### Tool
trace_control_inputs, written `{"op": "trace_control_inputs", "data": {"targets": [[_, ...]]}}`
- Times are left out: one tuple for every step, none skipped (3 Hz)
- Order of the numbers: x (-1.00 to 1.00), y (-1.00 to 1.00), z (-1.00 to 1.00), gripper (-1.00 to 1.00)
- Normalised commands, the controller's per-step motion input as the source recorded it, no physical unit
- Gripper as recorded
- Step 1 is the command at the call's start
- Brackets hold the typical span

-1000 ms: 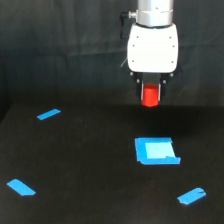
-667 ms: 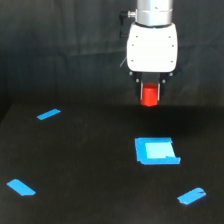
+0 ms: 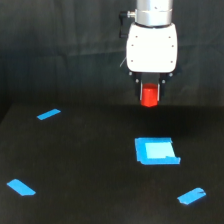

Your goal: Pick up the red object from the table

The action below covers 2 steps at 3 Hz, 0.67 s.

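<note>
The red object [image 3: 149, 96], a small bright red stubby block, hangs between my gripper's [image 3: 149, 93] dark fingers under the white gripper body [image 3: 151, 47]. The gripper is shut on it and holds it well above the black table [image 3: 90, 165], at the upper middle-right of the exterior view. Its upper part is visible between the fingers. It hangs above and behind the blue tape square [image 3: 156, 151].
Blue tape strips lie on the table at the exterior view's left [image 3: 48, 114], lower left [image 3: 21, 187] and lower right [image 3: 191, 196]. A dark curtain forms the backdrop behind the arm.
The gripper with the red object has risen very slightly; otherwise the scene is the same.
</note>
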Motion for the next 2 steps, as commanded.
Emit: {"op": "trace_control_inputs", "data": {"targets": [[0.1,-0.09,0.06,-0.94],[-0.07,-0.07,0.1,-0.98]]}}
